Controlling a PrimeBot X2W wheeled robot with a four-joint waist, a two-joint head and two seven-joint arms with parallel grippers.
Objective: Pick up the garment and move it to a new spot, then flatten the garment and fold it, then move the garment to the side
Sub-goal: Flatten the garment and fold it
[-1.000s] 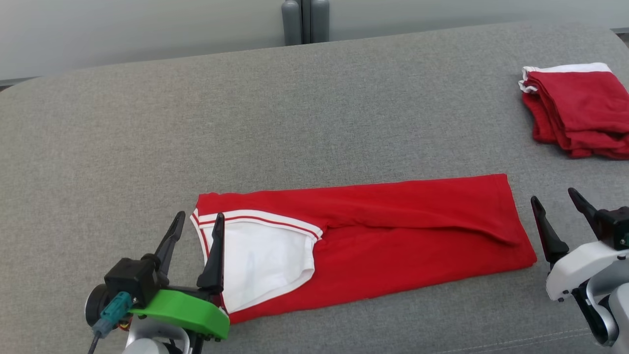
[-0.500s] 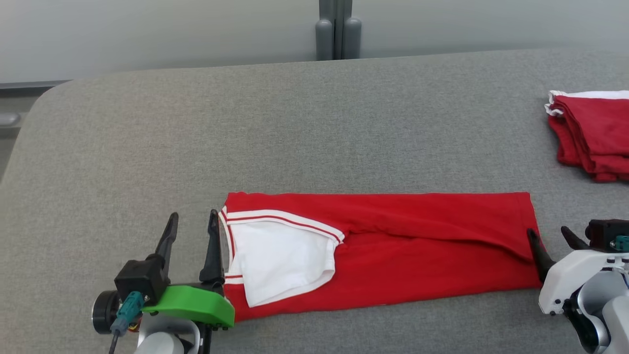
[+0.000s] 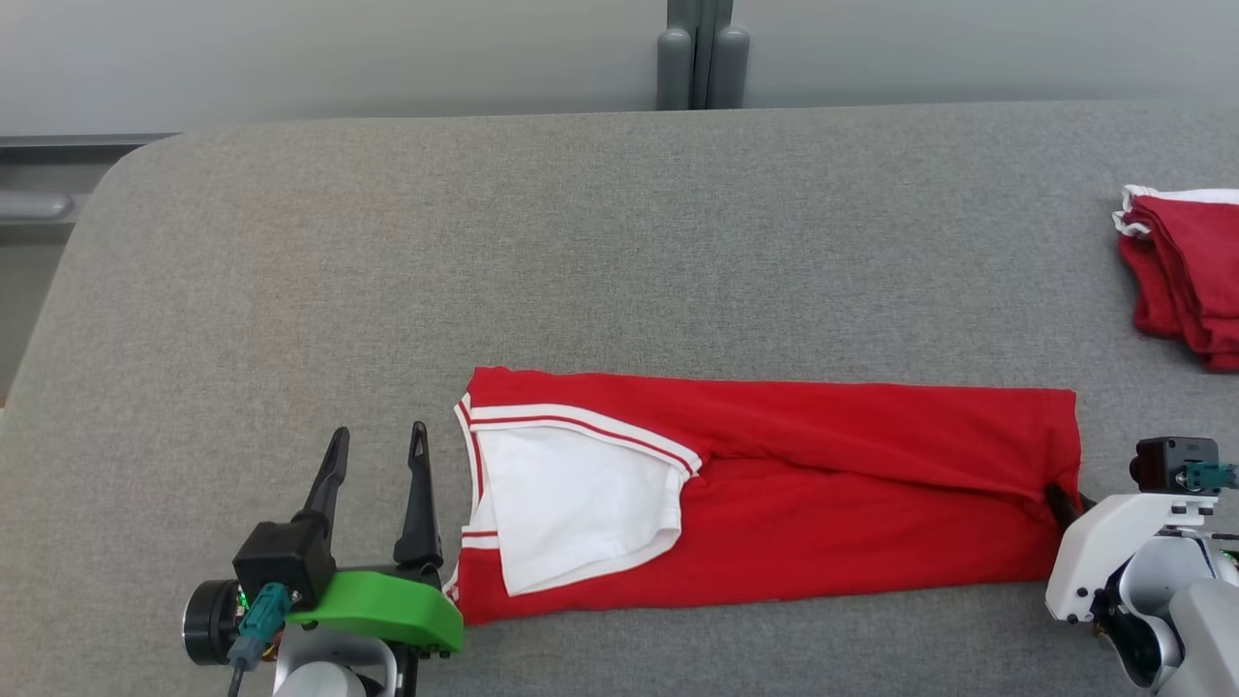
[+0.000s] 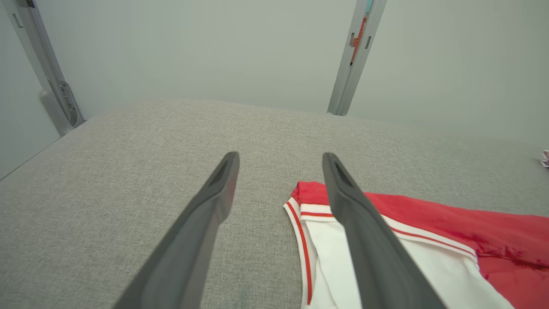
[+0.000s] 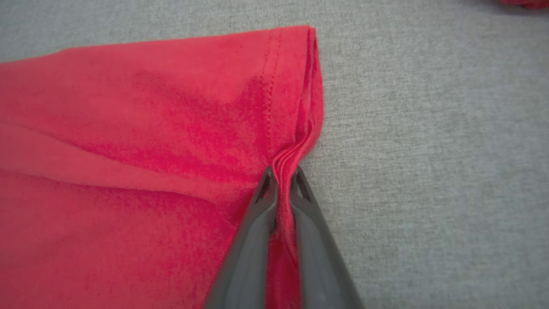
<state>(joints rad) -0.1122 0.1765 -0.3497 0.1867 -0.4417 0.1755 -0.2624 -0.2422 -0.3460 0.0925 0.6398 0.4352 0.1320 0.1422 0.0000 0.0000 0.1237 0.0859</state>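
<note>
Head view puts the garment (image 3: 774, 494) as a long red band lying flat on the grey surface (image 3: 581, 242), close to its front edge and running from about the middle toward the right edge; the white inner panel with its red-striped trim is turned up at the band's left end.

The right gripper (image 5: 282, 174) has its jaws pressed narrow on the hem at the band's right end, with several red layers bunched between the tips; in the head view that gripper (image 3: 1062, 499) sits at the same hem, roughly midway along it. The left gripper (image 3: 378, 433) stands with its jaws wide and nothing between them, just beside the striped left end; from its own wrist camera, the left gripper (image 4: 279, 156) has one finger crossing over the white panel, though I cannot tell whether it touches the cloth.

By my reading, the move to a new spot and the flattening are done; the garment looks already folded lengthwise, since the hem shows stacked layers. What remains would be a grasp at the left end, the crosswise fold or folds, and the move aside, perhaps toward the folded red pile (image 3: 1186, 276) near the right edge, well apart from the band.
</note>
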